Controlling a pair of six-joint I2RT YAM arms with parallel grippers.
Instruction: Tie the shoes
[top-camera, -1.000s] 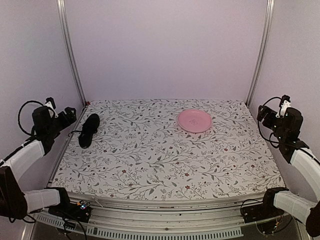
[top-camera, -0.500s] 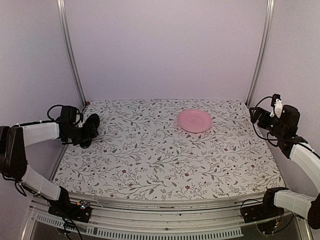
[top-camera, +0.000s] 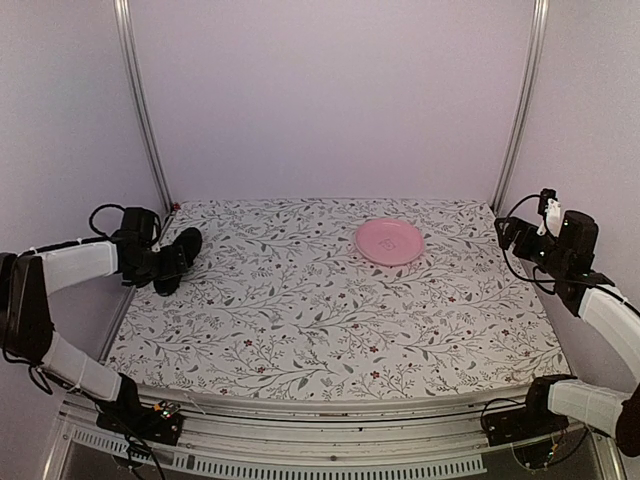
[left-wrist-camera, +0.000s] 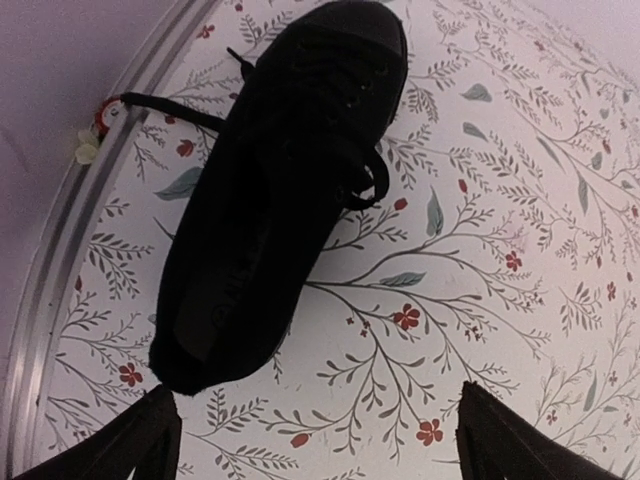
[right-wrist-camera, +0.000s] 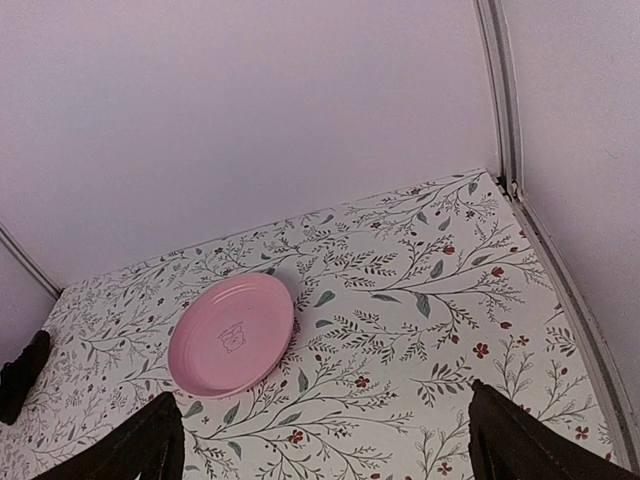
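Left wrist: left gripper (left-wrist-camera: 318, 440) spread wide just behind shoe (left-wrist-camera: 280, 190) heel, probably lining up a grasp; right gripper (right-wrist-camera: 320, 440), likewise open and empty, hangs well apart, facing plate (right-wrist-camera: 232, 335).

Right wrist view's left edge cuts off the shoe (right-wrist-camera: 20, 376).

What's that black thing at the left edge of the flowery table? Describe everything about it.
A shoe, all black, low-cut, narrow, cloth-like. It lies on the floral tabletop beside the left rail, toe toward the back wall. Its thin laces are untied; one strand trails toward the rail. The left gripper hangs open just behind its heel; whether they touch cannot be told.
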